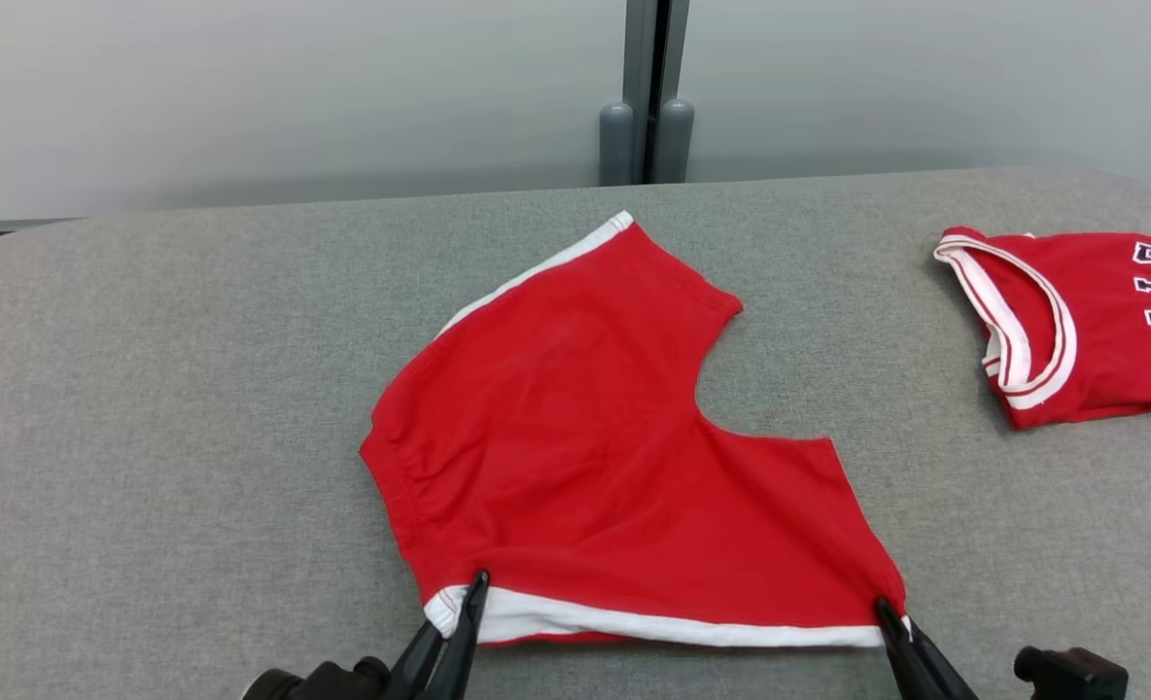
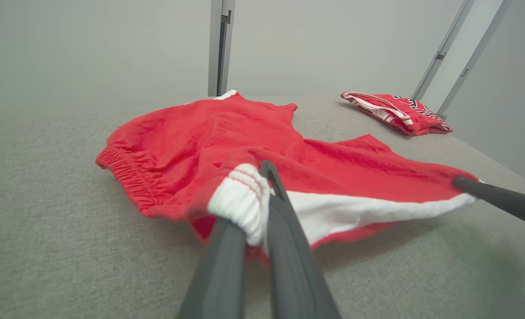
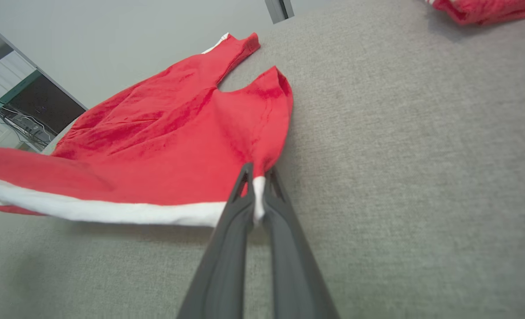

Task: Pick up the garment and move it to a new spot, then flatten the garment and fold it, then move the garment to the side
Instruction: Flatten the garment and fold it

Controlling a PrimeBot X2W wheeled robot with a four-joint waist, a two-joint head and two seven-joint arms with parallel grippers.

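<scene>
Directly ahead of both finger pairs, the red shorts (image 1: pixel 575 437) lie spread on the grey table (image 1: pixel 148 437), their white-striped near edge raised. The left gripper (image 1: pixel 478 583) pinches one corner and the right gripper (image 1: pixel 884 608) pinches the other. A folded red jersey (image 1: pixel 1091 321) lies well beyond the right fingers.

Red shorts (image 1: pixel 585 437), left pincer (image 1: pixel 476 585), right pincer (image 1: pixel 884 611) clamped

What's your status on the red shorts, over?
Left gripper shut on red shorts, near corner; right gripper shut on the other. Near edge lifted, rest on table. Folded jersey lies apart, right.
</scene>
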